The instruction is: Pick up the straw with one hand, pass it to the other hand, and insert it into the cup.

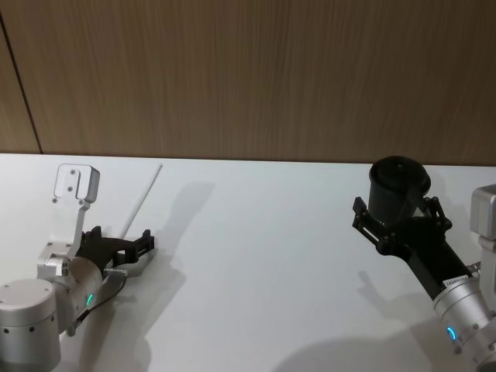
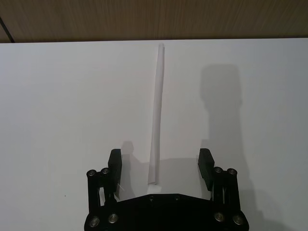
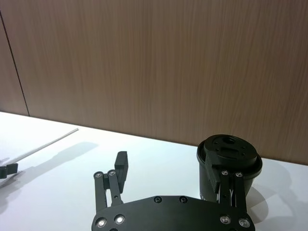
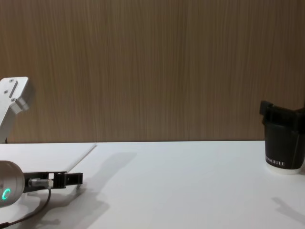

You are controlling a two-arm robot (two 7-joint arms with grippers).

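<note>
The nearest trouble lies in my left hand (image 2: 160,156), the black two-fingered hand on the silver wrist. It is spread wide and sits low over the flat white surface (image 2: 72,96), holding nothing. The near end of the long, thin white plastic straw (image 2: 158,106) lies flat between its fingers (image 2: 114,161), close to the middle of the gap and, as far as I can see, touching neither. From there the straw runs straight out past my fingertips towards the brown wood-panelled wall (image 2: 144,19).

The straw looks light and round. If I close unevenly, I judge that one finger would meet it first and roll or flick it out of the gap. Squeezing hard could flatten it. I would also be gripping it at its very end, so the long free length may swing and make the handover awkward.

Well apart from that hand, over on my right, my right hand (image 3: 166,161), black and blocky, is also open. The black paper coffee cup with its black lid (image 3: 230,147) stands upright at one of its fingers. I cannot tell whether that finger touches the cup. A careless sideways pull-away there could tip the cup or shove it.
</note>
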